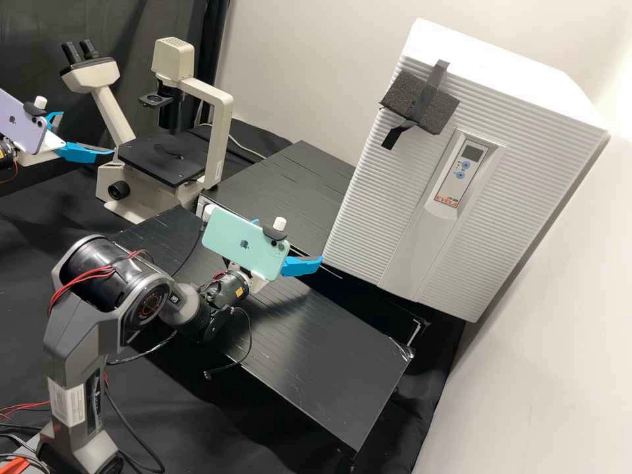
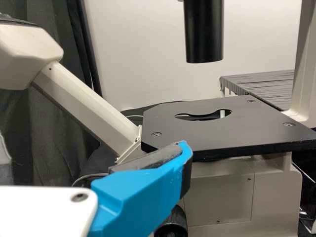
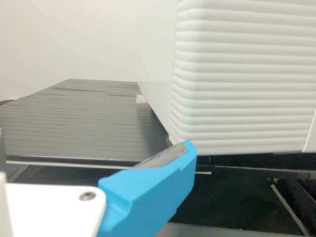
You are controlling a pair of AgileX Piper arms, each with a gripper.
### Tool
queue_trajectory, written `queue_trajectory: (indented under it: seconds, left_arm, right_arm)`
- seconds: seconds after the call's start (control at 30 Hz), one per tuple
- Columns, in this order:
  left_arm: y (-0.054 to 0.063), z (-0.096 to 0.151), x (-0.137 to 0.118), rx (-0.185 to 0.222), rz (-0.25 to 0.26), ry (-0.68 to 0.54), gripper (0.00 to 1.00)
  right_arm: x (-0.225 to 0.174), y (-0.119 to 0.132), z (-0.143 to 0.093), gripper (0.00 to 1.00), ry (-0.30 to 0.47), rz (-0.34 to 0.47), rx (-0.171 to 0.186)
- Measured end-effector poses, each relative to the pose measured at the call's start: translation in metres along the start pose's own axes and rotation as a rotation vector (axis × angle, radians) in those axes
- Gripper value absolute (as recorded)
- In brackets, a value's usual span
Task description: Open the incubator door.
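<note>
The white incubator (image 1: 526,72) has its ribbed front door (image 1: 368,191) flush with the body. At the door's lower left corner in the high view is my right gripper (image 1: 303,265), open and holding nothing. In the right wrist view, a finger of my right gripper (image 3: 153,185) overlaps the lower corner of the door (image 3: 237,79), beside the seam with the body; whether they touch I cannot tell. My left gripper (image 1: 87,133) is open beside the microscope, far from the incubator. In the left wrist view, a finger of my left gripper (image 2: 143,190) lies before the microscope stage (image 2: 222,133).
A microscope (image 1: 217,145) stands at the back left. Black slatted panels (image 1: 296,322) lie below and beside the right gripper. Dark foam (image 1: 421,105) is strapped to the door's upper part, above a control panel (image 1: 461,171). A wall (image 1: 546,368) runs along the right.
</note>
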Motion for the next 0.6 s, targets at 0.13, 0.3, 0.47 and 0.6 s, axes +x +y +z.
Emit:
queue_trajectory:
  seconds: [0.13,0.3,0.47,0.6]
  left_arm:
    - [0.000,0.000,0.000,0.000,0.000,0.000,1.00]
    - [0.000,0.000,0.000,0.000,0.000,0.000,1.00]
    - [0.000,0.000,0.000,0.000,0.000,0.000,1.00]
    - [0.000,0.000,0.000,0.000,0.000,0.000,1.00]
  right_arm:
    - [0.000,0.000,0.000,1.00,0.000,0.000,0.000]
    - [0.000,0.001,0.001,1.00,-0.002,0.005,0.000]
    - [-0.007,0.026,0.000,1.00,0.003,0.086,0.006]
    - [-0.009,0.055,-0.006,1.00,0.029,0.183,0.041]
